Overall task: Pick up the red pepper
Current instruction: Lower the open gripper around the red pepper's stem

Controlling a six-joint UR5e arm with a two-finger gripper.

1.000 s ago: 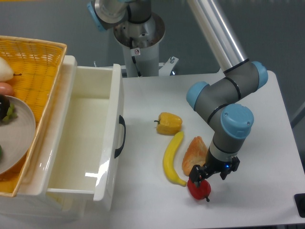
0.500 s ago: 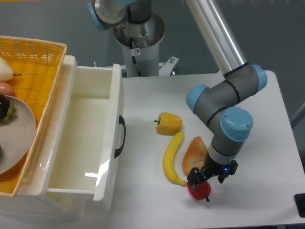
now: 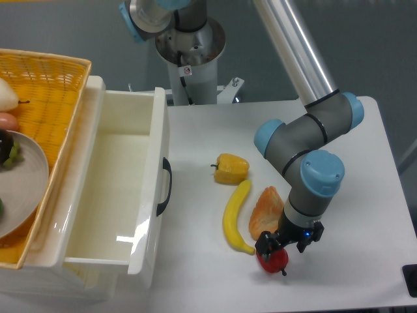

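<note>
Red pepper (image 3: 273, 261) on table (image 3: 365, 195) near front edge, just right of banana (image 3: 236, 215) tip, under gripper (image 3: 276, 243), finger closure indiscernible; likely light, rigid, glossy and slippery, so best gripped across widest body, clear of stem.

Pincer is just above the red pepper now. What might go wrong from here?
The pincer hovers just above the glossy red pepper; whether it will grip is unclear, so the pepper might slip or roll on lifting. The banana tip and the orange-tan wedge lie right beside it and may get nudged.
</note>
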